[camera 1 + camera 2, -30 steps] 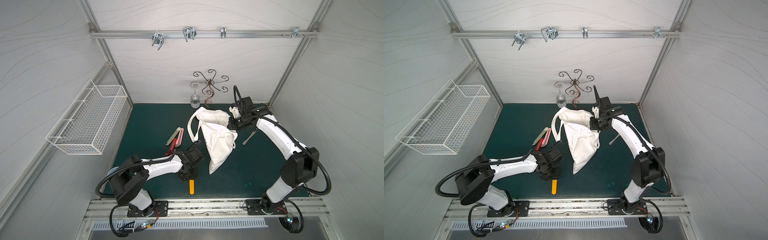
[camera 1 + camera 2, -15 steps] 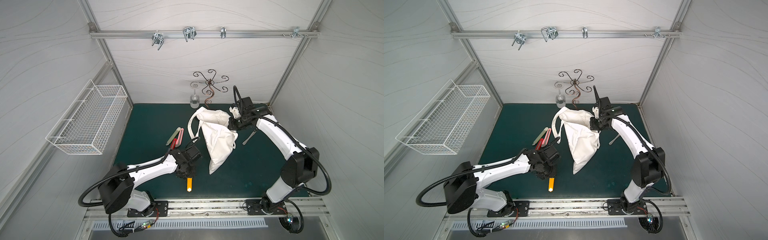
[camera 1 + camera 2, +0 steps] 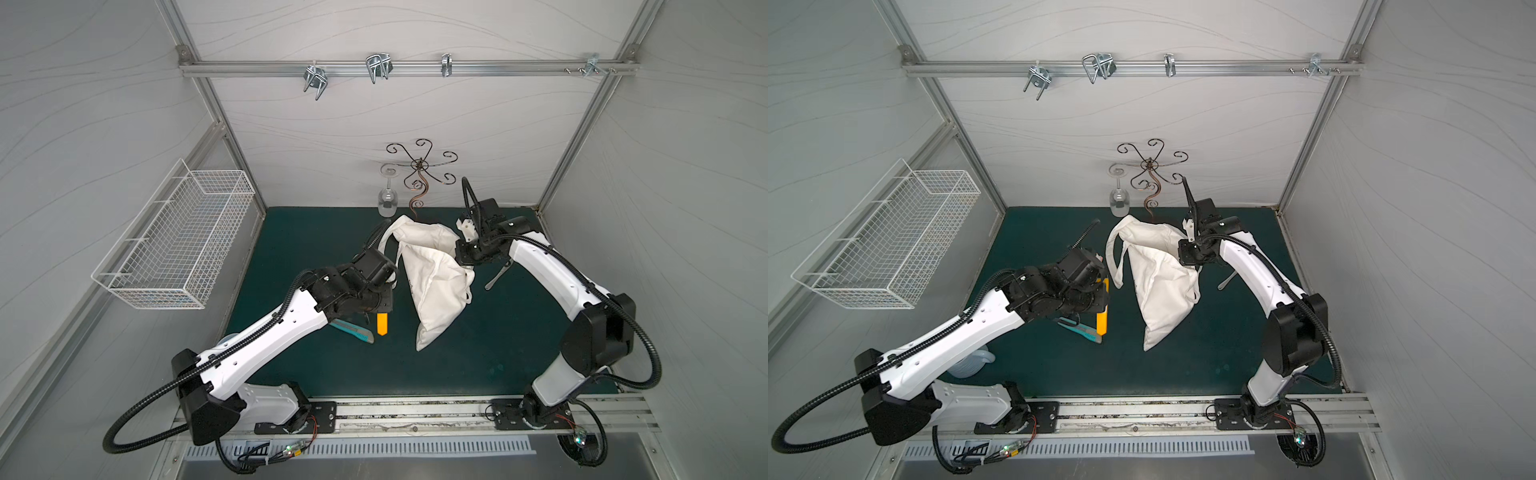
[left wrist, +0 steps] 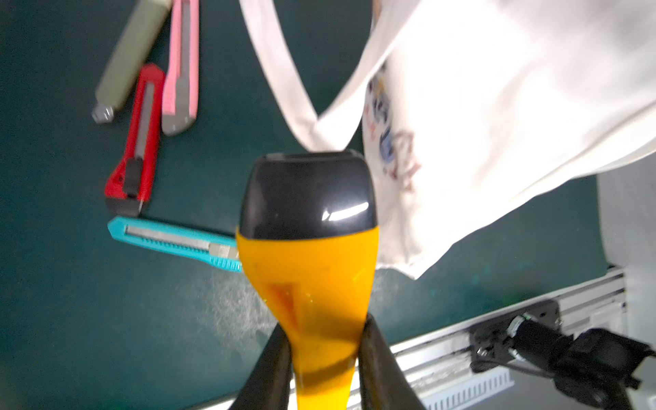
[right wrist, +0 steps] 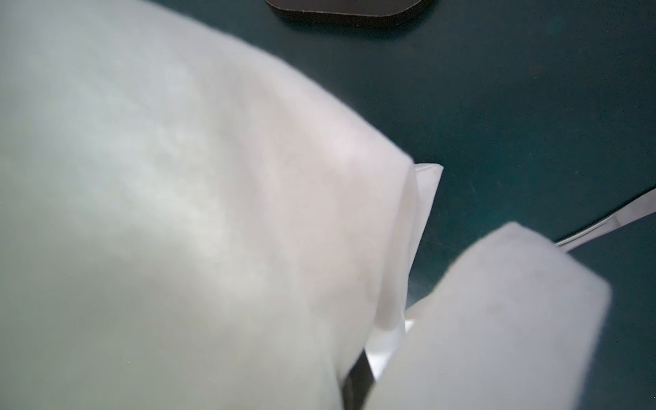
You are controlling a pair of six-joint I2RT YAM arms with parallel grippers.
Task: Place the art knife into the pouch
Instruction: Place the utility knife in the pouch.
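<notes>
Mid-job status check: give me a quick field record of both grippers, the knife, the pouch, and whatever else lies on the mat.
Left gripper: shut on the yellow art knife with black end cap
Right gripper: shut on an edge of the off-white canvas tote pouch, that side raised
Knife in pouch: not yet; held beside it, outside
Loose on green mat: teal knife, red knife, pink knife, olive-grey knife
Pouch opening: not clearly visible
</notes>
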